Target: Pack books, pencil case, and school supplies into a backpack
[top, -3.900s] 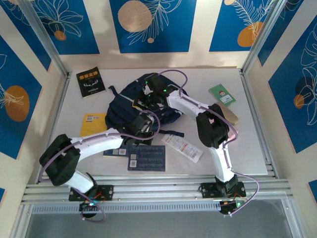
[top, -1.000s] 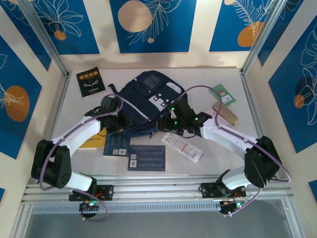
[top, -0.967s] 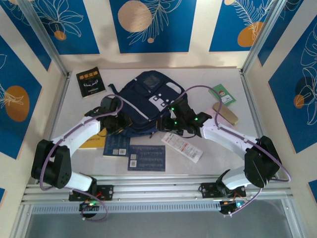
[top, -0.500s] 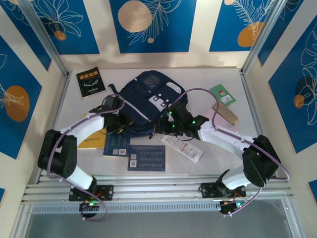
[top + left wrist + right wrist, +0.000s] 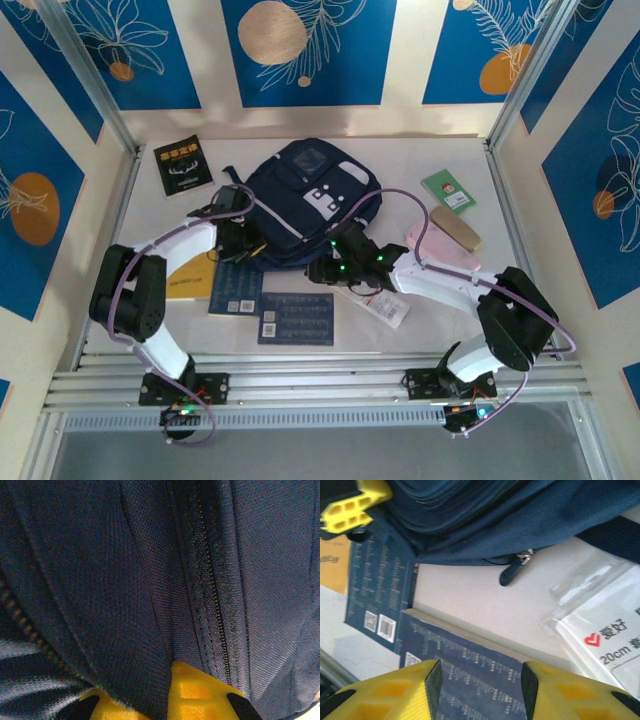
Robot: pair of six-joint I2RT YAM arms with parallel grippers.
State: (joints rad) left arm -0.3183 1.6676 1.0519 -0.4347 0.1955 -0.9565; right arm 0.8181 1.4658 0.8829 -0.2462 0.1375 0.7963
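The navy backpack (image 5: 310, 195) lies at the table's middle. My left gripper (image 5: 244, 243) is at its lower left edge, shut on a fold of backpack fabric (image 5: 150, 630) pinched between the yellow fingers (image 5: 200, 695). My right gripper (image 5: 318, 272) is open just below the backpack (image 5: 495, 515), hovering over a dark blue book (image 5: 480, 665) with nothing between its fingers (image 5: 395, 690). The same dark blue book (image 5: 296, 318) and a second one (image 5: 236, 292) lie in front. A yellow-orange book (image 5: 183, 282) is on the left, a black book (image 5: 181, 166) at the far left. The pink pencil case (image 5: 445, 252) lies right.
A white packet with red print (image 5: 388, 308) lies under my right forearm, and its corner (image 5: 605, 635) shows beside the right fingers. A zipper pull (image 5: 512, 570) hangs from the backpack. A green booklet (image 5: 448, 190) and a tan block (image 5: 455, 228) are at the far right.
My left gripper has closed on the backpack's fabric at its left edge. My right gripper has moved left and nearer, over the dark blue book, uncovering the pink pencil case.
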